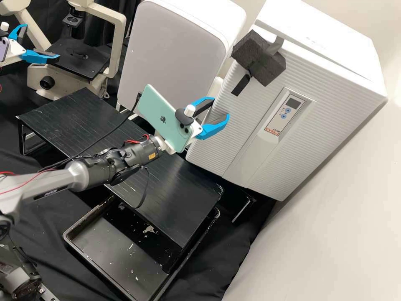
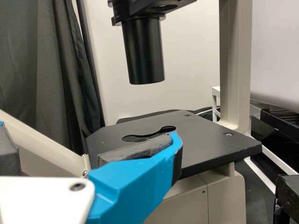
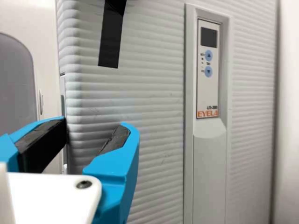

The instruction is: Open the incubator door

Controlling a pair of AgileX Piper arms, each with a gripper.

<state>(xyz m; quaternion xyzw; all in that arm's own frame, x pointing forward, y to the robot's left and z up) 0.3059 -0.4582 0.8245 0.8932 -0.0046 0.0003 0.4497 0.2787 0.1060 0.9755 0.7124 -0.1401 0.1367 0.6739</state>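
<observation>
At the near side, a black tray (image 1: 108,251) is lying below and partly under a dark stand (image 1: 175,200). Above the stand, the right arm is reaching in from the left and carrying a pale green phone (image 1: 158,117) behind the right gripper (image 1: 220,109), whose two blue fingers are standing apart, nothing between them being clamped, and pointing right and far, at the left edge of the incubator door (image 1: 326,121); whether they are touching it cannot be told. The door is standing upright on the right, beyond the gripper, appearing closed, its ribbed front facing the near side. Its recessed centre strip, bearing the control panel (image 1: 284,113), is running lengthwise up and down the front and slanting in the high view; which of the door's own sides is longer cannot be told. Black tape (image 1: 241,85) is hanging at the upper left of the front, and a dark block (image 1: 267,62) is resting above it. Farther left, a pale cabinet (image 1: 175,46) is standing beside the incubator. At the far left, the left gripper (image 1: 41,41) is holding its fingers spread near the black stage (image 1: 75,60) of a microscope (image 1: 121,33).
</observation>
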